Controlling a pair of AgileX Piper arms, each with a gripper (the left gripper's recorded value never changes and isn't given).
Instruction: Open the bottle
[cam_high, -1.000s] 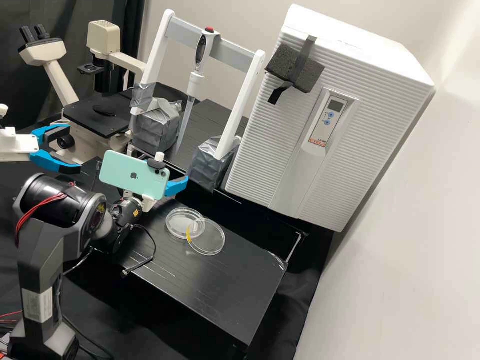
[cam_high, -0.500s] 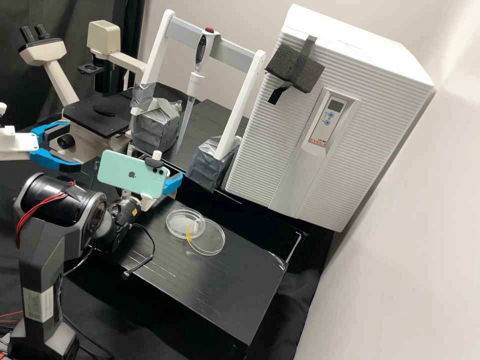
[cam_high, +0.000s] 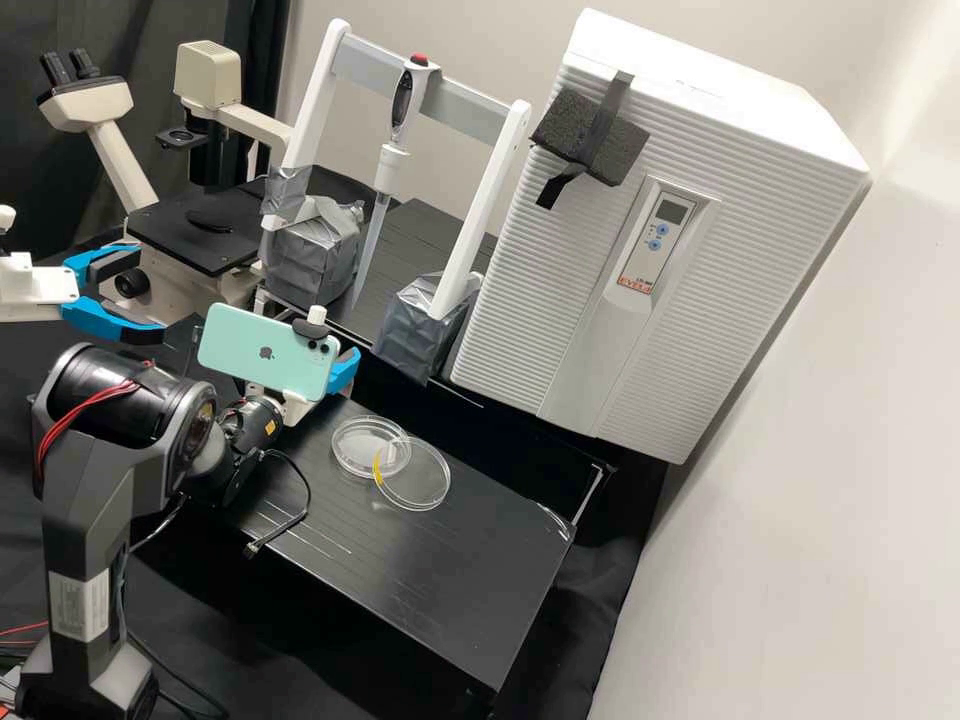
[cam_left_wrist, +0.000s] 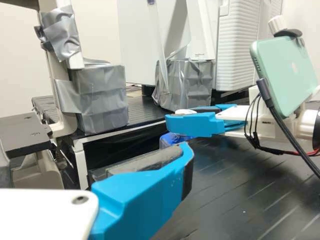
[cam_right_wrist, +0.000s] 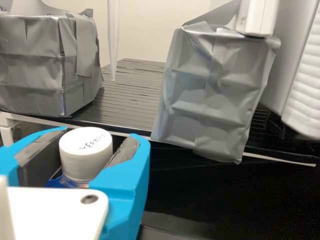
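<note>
A small bottle with a white cap (cam_right_wrist: 85, 145) stands upright between my right gripper's (cam_right_wrist: 82, 156) blue fingers, which are shut on it by the cap. In the left wrist view the same cap (cam_left_wrist: 185, 111) shows above the right gripper's finger (cam_left_wrist: 196, 123), with the bottle's blue body (cam_left_wrist: 170, 141) beneath it. In the high view the right gripper (cam_high: 345, 368) sits mostly behind a mint-green phone (cam_high: 265, 352) on its wrist. My left gripper (cam_high: 148, 292) hangs open at the far left, beside the microscope. Its near finger (cam_left_wrist: 145, 187) is well away from the bottle.
Two clear petri dishes (cam_high: 390, 460) lie on the black bench (cam_high: 430, 570). Behind stand a pipette (cam_high: 385, 170) on a white frame with tape-wrapped feet (cam_high: 310, 250), a big white ribbed machine (cam_high: 650, 230) and a microscope (cam_high: 130, 150). A cable (cam_high: 285, 510) trails on the bench.
The right wrist with the phone and bottle dropped slightly. The left gripper has barely shifted.
</note>
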